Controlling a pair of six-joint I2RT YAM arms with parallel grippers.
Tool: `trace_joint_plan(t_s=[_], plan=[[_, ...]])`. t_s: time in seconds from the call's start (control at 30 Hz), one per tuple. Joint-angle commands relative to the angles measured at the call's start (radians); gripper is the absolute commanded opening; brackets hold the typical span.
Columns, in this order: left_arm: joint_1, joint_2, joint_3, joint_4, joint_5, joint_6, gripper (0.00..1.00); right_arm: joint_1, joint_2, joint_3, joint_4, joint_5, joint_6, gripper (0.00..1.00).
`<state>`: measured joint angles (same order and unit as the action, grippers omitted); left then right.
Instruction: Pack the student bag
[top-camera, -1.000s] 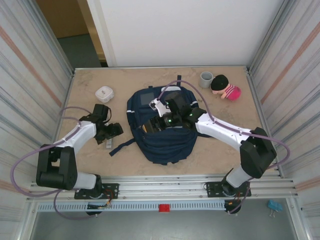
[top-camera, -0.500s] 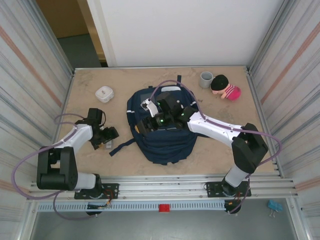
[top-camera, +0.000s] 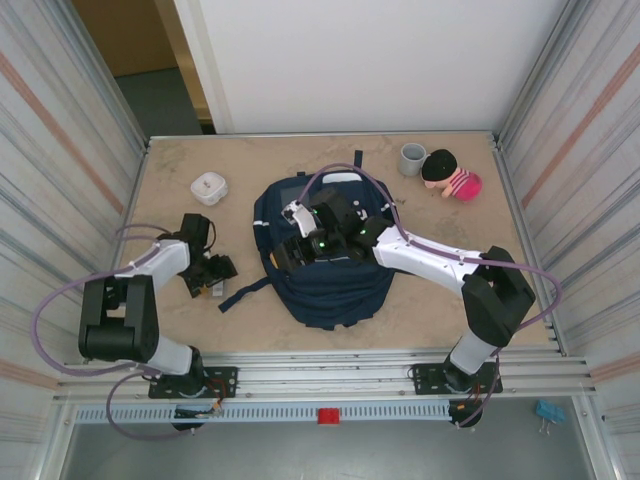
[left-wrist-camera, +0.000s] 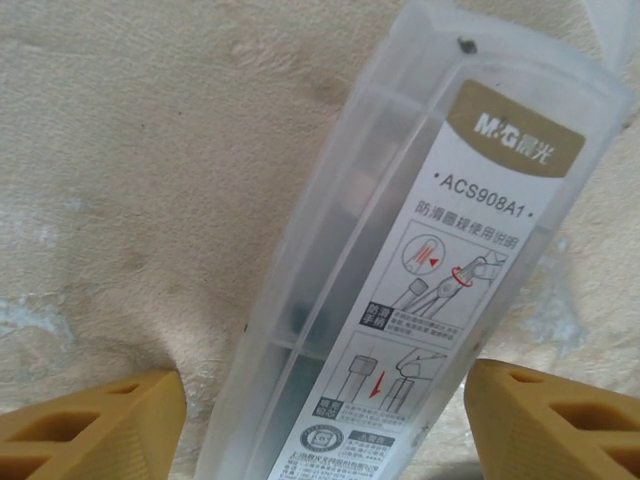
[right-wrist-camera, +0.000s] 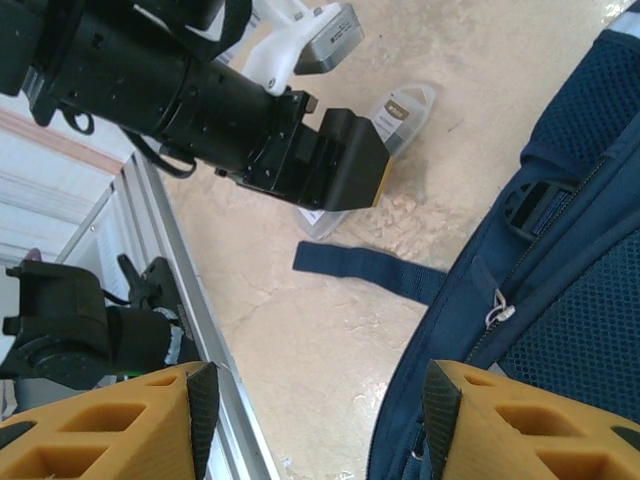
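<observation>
The student bag (top-camera: 330, 270), a large navy backpack, lies flat at the middle of the table, and its edge and zipper show in the right wrist view (right-wrist-camera: 560, 280). A clear plastic case (left-wrist-camera: 400, 260) with a printed label lies on the table left of the bag (top-camera: 216, 290). My left gripper (top-camera: 212, 276) is down over the case. It is open (left-wrist-camera: 325, 435), one yellow finger on each side with a gap to the case. My right gripper (top-camera: 290, 250) hovers over the bag's left edge, open (right-wrist-camera: 315, 420) with nothing between its fingers.
A loose navy strap (right-wrist-camera: 370, 268) trails from the bag toward the case. A small white box (top-camera: 209, 187) sits at the back left. A grey cup (top-camera: 412, 158) and a plush doll (top-camera: 452, 176) stand at the back right. Striped curtains flank the table.
My left gripper has drawn back toward the left and lowered around the case, its jaws narrowing a little. My right gripper has shifted left across the bag.
</observation>
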<state>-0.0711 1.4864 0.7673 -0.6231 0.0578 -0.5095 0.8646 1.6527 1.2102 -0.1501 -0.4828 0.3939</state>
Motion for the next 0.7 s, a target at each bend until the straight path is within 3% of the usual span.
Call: trace_joint_plan(t_s=[0.0,0.2,0.67], plan=[[-0.028,0.053,0.022,0.040,-0.037,0.028,0.73,0.008,-0.014,-0.019,-0.005,0.031,0.016,0.57],[-0.036,0.037,0.009,0.050,-0.045,0.022,0.68,0.010,-0.042,-0.045,-0.002,0.065,0.032,0.57],[-0.084,-0.041,-0.062,0.136,-0.068,0.009,0.57,0.038,-0.096,-0.067,0.027,0.240,0.259,0.58]])
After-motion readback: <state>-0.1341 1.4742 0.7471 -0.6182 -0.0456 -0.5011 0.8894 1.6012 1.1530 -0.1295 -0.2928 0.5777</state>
